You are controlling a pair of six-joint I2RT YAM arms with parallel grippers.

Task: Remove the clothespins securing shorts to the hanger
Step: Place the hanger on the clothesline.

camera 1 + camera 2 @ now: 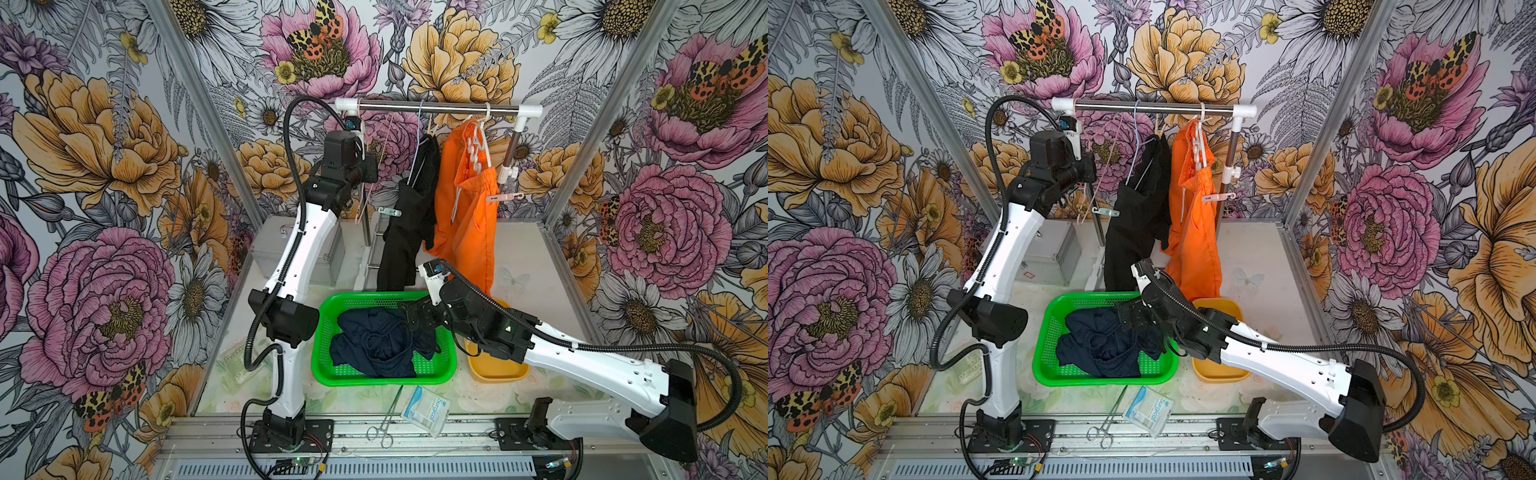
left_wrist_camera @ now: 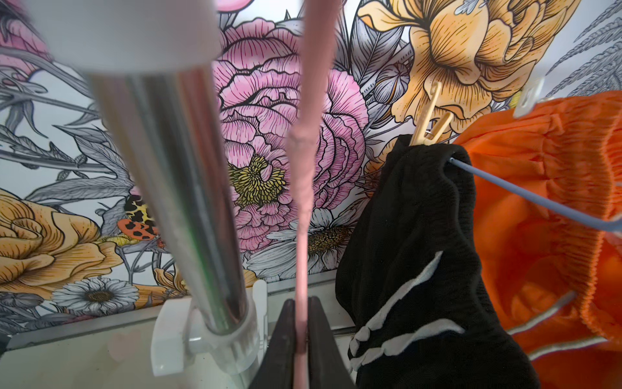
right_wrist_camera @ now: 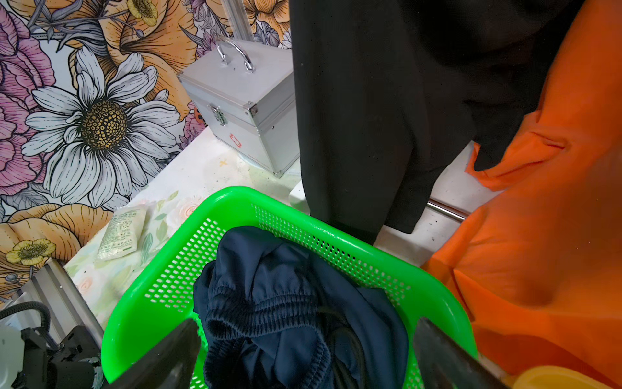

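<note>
Roughly a third done: navy shorts (image 1: pixel 374 340) down in green basket (image 1: pixel 322 357). Left to unpin: black shorts (image 1: pixel 409 224), with cream clothespin (image 2: pixel 429 121) and teal clothespin (image 1: pixel 390 212); orange shorts (image 1: pixel 465 224), with pink clothespin (image 1: pixel 503 197). Left gripper (image 2: pixel 302 336) narrow, pinching bare pink hanger (image 2: pixel 304 185); right gripper (image 3: pixel 306 323) wide above basket.

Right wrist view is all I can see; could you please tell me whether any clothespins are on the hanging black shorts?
Observer: Yes, a pale clothespin grips the black shorts at the waistband.
Operator: Thank you; and the orange pair?
Observer: A pink clothespin juts from the orange shorts' side.
Operator: And the other arm?
Observer: The left end effector is closed on the bare pink hanger.
</note>
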